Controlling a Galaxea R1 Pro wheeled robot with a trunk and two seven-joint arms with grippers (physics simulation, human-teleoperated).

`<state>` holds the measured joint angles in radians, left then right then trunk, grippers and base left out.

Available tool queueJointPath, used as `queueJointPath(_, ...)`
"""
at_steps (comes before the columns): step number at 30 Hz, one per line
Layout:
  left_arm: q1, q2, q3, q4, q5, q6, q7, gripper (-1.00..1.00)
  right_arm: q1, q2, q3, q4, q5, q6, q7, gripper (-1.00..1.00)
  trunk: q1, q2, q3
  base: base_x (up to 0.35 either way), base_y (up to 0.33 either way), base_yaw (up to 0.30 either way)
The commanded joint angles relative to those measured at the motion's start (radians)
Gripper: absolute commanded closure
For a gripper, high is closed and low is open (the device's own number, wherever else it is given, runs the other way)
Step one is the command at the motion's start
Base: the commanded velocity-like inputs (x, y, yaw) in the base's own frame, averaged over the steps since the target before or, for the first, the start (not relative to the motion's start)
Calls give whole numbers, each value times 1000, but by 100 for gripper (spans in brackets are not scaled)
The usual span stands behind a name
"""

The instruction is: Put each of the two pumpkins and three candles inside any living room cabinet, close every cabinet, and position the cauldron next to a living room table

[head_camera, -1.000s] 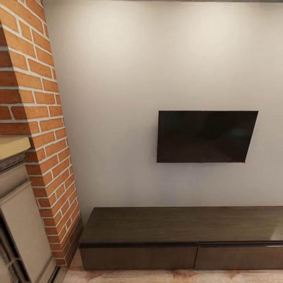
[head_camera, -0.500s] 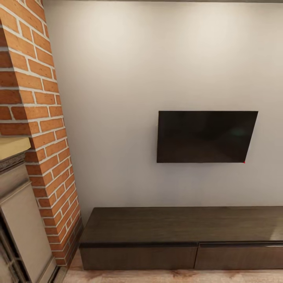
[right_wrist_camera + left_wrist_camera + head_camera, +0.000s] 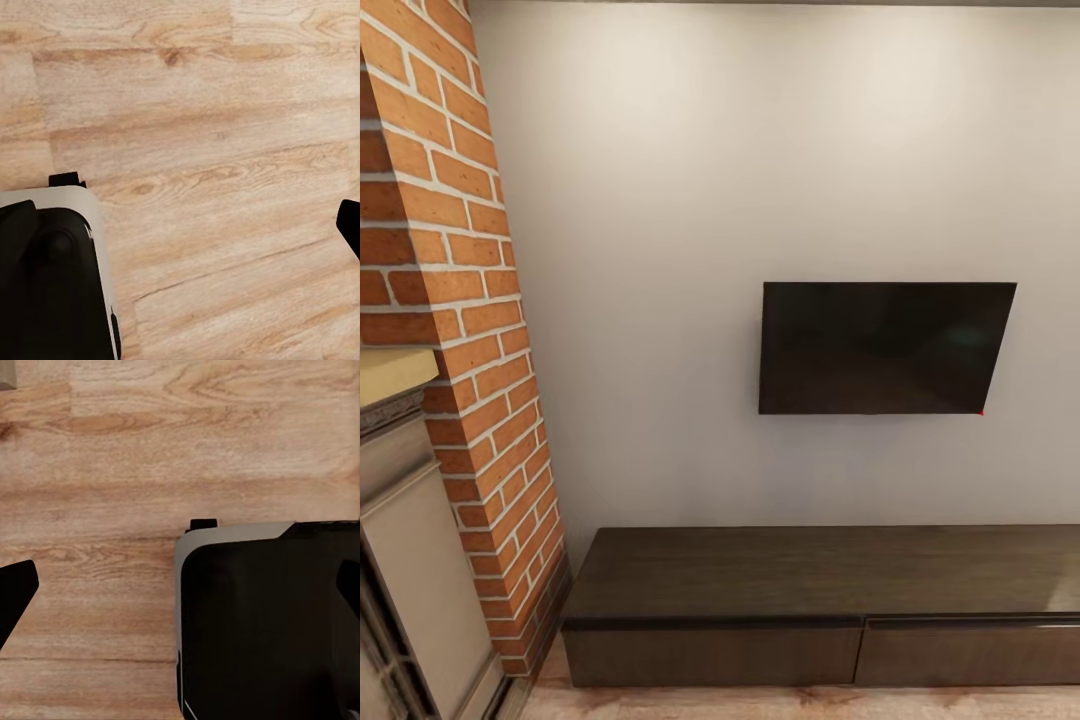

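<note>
Living room, plain white wall [image 3: 690, 200]: a black TV [image 3: 885, 347] is mounted on it, right of centre in the head view, with a small red dot at its lower right corner. A red-brick fireplace column [image 3: 450, 300] rises along the left side, with a pale mantel and grey surround at its foot. Below the TV stands the cabinet [image 3: 820, 575], long, low and dark brown (its right end runs past the frame edge); the two drawer fronts in view sit flush and closed, and its top carries nothing. A strip of light wood floor [image 3: 760, 703] shows in front of it. The left wrist view looks straight down at the same wood planking, with the robot's dark, grey-edged base [image 3: 262, 622] below; the left gripper [image 3: 180, 589] has its black fingertips at opposite frame edges, spread wide, holding nothing. The right gripper [image 3: 180, 225] hangs likewise over bare floor beside the base, fingers spread wide and empty.
</note>
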<state>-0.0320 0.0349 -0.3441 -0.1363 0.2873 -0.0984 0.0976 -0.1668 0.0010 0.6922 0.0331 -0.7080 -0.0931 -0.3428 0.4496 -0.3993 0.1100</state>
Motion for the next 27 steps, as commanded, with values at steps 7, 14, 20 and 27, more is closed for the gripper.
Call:
queueJointPath(7, 1, 3, -10, 1, 7, -3, 4, -100, -1, 1, 7, 2, -10, -5, 1, -100, 0, -1, 0, 0, 0, 0)
queueJointPath(14, 1, 4, -11, 1, 8, -3, 4, -100, 0, 1, 7, 2, -10, -5, 1, -100, 0, -1, 0, 0, 0, 0)
queueJointPath(20, 1, 2, -8, 0, 8, -3, 4, -100, -1, 1, 7, 2, -10, -5, 1, -100, 0, -1, 0, 0, 0, 0)
queueJointPath(27, 1, 3, -10, 1, 7, -3, 4, -100, 0, 1, 7, 2, -10, -5, 1, -100, 0, -1, 0, 0, 0, 0)
